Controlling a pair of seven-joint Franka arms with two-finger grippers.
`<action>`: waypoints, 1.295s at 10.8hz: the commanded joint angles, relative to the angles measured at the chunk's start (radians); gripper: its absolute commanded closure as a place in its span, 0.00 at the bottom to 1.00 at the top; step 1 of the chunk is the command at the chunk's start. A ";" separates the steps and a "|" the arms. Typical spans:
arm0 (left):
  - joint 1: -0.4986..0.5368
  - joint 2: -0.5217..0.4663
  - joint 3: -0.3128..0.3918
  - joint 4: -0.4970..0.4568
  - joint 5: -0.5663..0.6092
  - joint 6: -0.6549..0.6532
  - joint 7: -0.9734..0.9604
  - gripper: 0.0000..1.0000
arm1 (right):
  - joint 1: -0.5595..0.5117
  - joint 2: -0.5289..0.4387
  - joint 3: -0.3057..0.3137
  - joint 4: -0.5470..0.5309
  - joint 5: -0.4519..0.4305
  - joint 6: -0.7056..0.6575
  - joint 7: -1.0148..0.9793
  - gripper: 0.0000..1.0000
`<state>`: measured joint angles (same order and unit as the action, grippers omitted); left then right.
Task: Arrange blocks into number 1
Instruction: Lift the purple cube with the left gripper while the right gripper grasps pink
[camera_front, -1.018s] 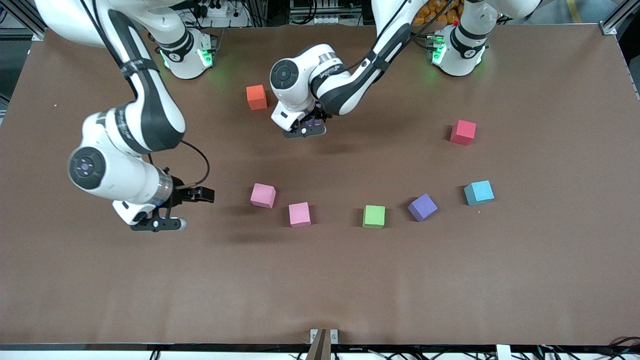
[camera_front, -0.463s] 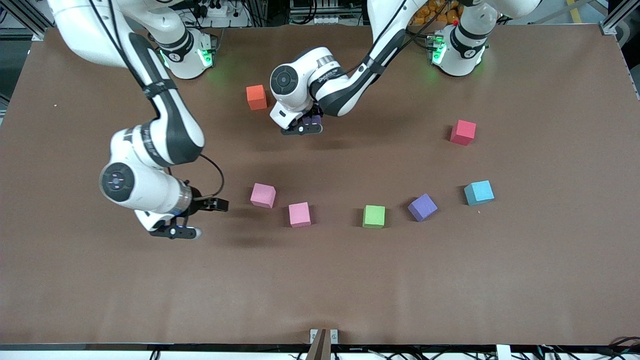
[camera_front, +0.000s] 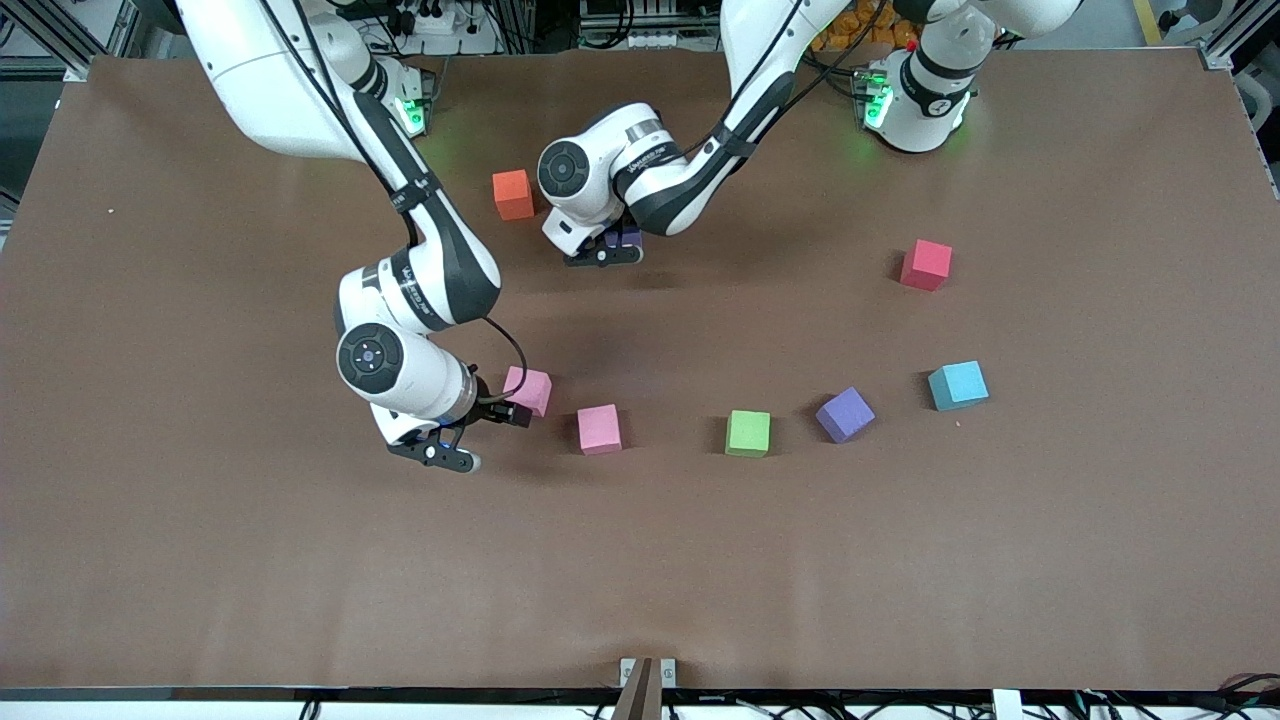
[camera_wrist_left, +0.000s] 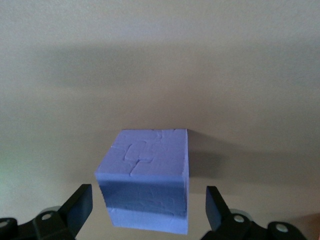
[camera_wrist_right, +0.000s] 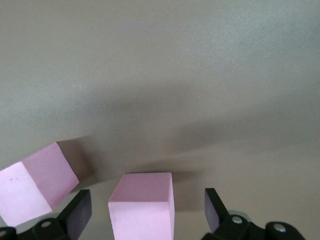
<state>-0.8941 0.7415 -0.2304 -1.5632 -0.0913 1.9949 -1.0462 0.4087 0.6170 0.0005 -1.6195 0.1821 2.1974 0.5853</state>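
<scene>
The right gripper (camera_front: 470, 435) has swept in from the right arm's end of the desk (camera_front: 150, 520) and now hangs low beside the first pink block (camera_front: 528, 390), jaws wide, seemingly lining up a grasp. The second pink (camera_front: 599, 429), green (camera_front: 748, 433) and purple (camera_front: 844, 414) blocks lie unmoved. The left gripper (camera_front: 606, 252), jaws wide, straddles another purple block (camera_wrist_left: 146, 180) on the desk beside the orange cube (camera_front: 513, 194); from the front its wrist hides most of that block.

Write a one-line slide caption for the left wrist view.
Left gripper open astride a small matte purple foam cube resting on the brown table.
</scene>
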 joint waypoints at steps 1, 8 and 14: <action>-0.011 0.022 0.006 0.002 -0.028 0.015 0.018 0.03 | 0.024 0.006 -0.013 -0.023 0.034 0.022 0.015 0.00; 0.038 0.012 0.014 0.012 0.024 0.027 0.153 1.00 | 0.058 0.029 -0.014 -0.075 0.031 0.090 0.010 0.00; 0.075 0.041 0.043 0.067 0.021 0.140 0.264 1.00 | 0.081 0.040 -0.014 -0.092 0.030 0.105 0.008 0.00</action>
<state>-0.8105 0.7632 -0.2002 -1.5281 -0.0850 2.1310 -0.7993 0.4747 0.6589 -0.0009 -1.7002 0.1937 2.2880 0.5872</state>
